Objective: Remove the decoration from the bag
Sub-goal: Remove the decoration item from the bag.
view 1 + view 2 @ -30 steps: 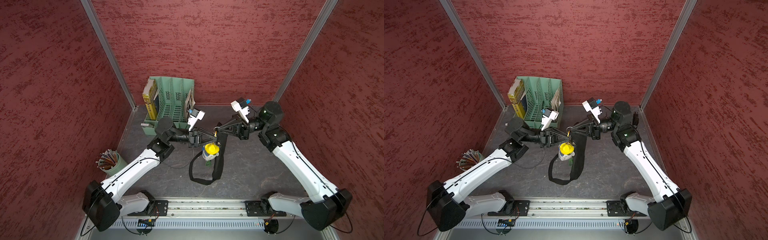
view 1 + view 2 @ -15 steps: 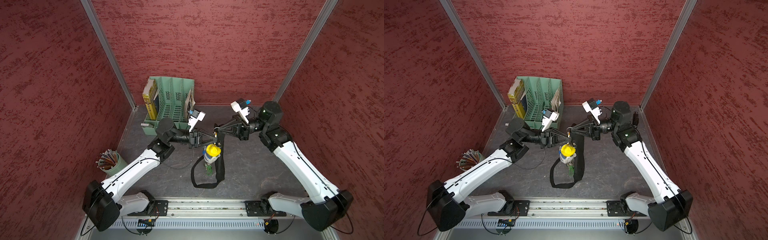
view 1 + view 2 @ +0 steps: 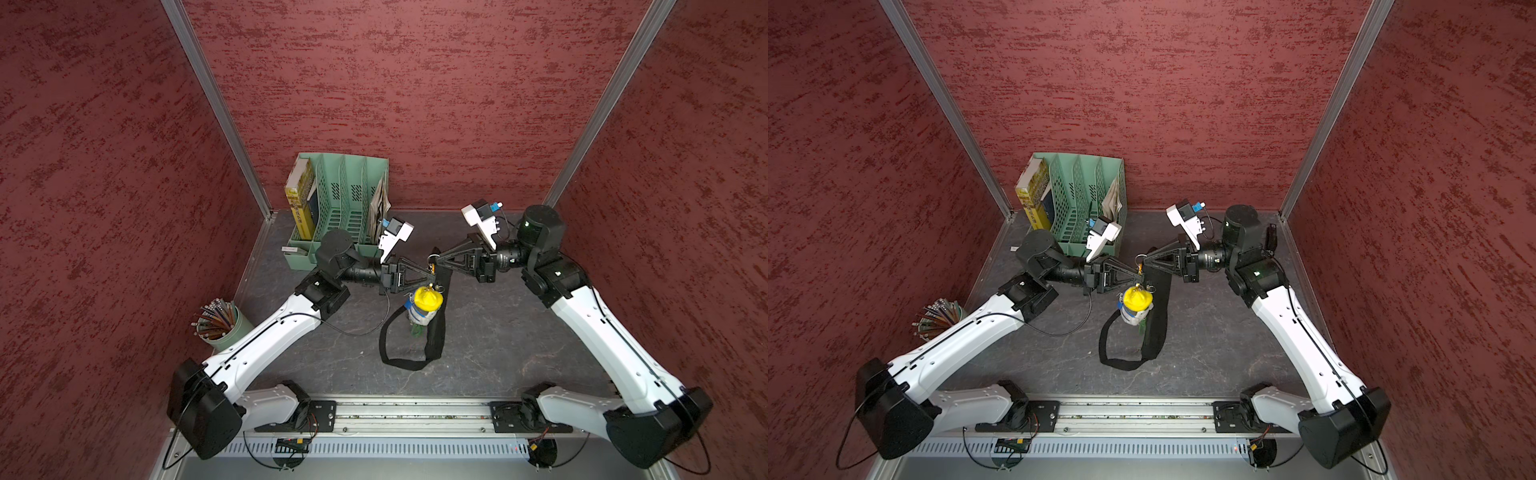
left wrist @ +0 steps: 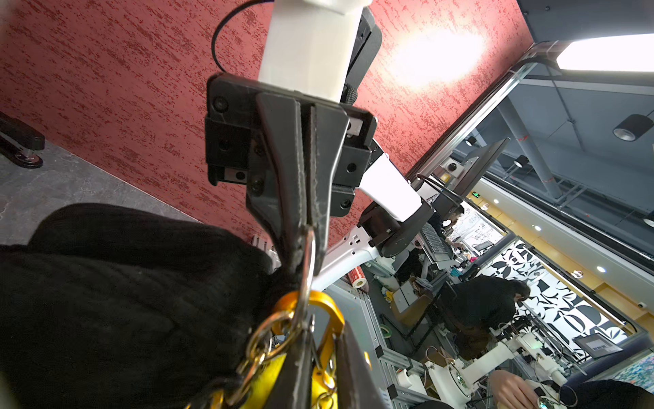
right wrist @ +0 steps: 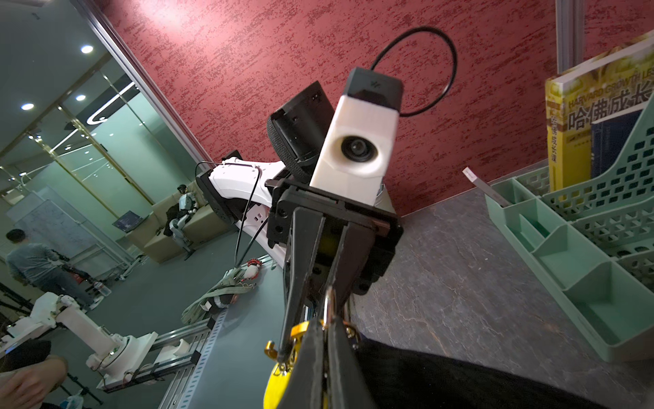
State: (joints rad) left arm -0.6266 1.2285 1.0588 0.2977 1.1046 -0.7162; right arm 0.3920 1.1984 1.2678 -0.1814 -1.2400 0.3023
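The black bag [image 3: 436,328] [image 3: 1156,320] hangs in mid-air, its strap [image 3: 399,363] looping down to the floor. My right gripper [image 3: 437,259] [image 5: 327,322] is shut on the silver ring [image 4: 308,262] at the bag's top. The decoration [image 3: 424,305] [image 3: 1133,305], a small white figure with a yellow hat, dangles from an orange clip [image 4: 329,301] hooked into that ring. My left gripper [image 3: 432,273] [image 4: 323,331] meets the right one tip to tip, its fingers pinched on one side of the orange clip. The bag's fabric [image 4: 124,301] fills the lower left of the left wrist view.
A green file rack [image 3: 345,208] with books stands at the back left, close behind the left wrist. A cup of pencils [image 3: 218,322] sits by the left wall. A black stapler [image 4: 21,141] lies near the back wall. Red walls close in on three sides.
My left gripper's jaws have narrowed onto the orange clip. The bag and its strap loop have shifted slightly. The right gripper has kept its grip.
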